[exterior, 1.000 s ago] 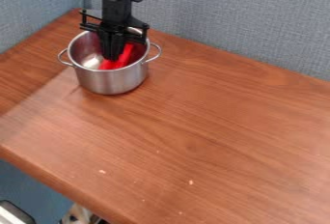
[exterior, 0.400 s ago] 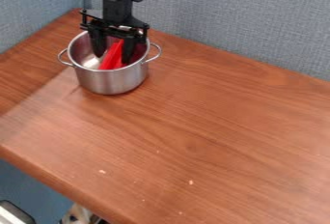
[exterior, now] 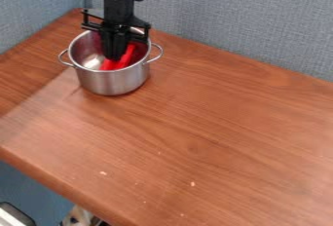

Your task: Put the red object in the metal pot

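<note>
The metal pot [exterior: 109,80] stands at the table's back left corner, shiny, with two small side handles. The red object [exterior: 127,61] is inside it, showing as a red patch low in the pot on the right side. My gripper [exterior: 117,52] hangs straight down over the pot with its black fingers reaching inside, right at the red object. The fingers look drawn close together. Their tips are hidden against the dark hand, so I cannot tell whether they pinch the red object.
The wooden table [exterior: 196,142] stretches out to the right and front of the pot. A blue-grey wall [exterior: 247,16] rises just behind the pot and the arm. The table's left and front edges drop off close by.
A moment ago the fingers stood spread with the red object leaning slanted between them. Now the fingers are narrow again and the red shows lower in the pot. The hand has stayed in place.
</note>
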Controlling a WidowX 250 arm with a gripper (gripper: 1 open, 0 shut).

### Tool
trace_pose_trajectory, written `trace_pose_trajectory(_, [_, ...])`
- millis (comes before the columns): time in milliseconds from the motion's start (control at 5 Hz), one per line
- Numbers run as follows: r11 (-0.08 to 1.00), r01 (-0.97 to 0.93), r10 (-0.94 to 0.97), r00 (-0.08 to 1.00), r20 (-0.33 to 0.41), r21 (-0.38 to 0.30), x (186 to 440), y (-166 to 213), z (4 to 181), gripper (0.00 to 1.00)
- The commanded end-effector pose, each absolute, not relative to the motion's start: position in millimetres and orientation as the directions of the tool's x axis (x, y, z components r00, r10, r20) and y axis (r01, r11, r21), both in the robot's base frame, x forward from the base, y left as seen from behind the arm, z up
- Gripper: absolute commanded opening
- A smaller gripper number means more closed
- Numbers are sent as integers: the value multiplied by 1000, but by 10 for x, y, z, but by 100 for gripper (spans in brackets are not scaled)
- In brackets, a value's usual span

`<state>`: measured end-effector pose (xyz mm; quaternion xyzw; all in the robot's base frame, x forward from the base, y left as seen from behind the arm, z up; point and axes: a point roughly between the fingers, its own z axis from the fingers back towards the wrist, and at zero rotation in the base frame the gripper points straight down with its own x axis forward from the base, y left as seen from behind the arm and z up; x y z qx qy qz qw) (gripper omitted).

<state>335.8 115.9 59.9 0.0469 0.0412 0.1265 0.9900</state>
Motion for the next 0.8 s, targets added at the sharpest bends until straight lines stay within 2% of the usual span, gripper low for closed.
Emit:
trace_pose_trajectory(0, [959,-260,258,966,33,110,3444,1214,924,100])
trace_pose_trajectory(200, [960,-260,258,966,34,108,3444,1222,920,0])
trace_pose_trajectory(400, [960,-260,258,966,37,104,3441,1229,929,0])
trace_pose_trajectory(600, [962,-253,250,967,38,107,3441,1206,933,100])
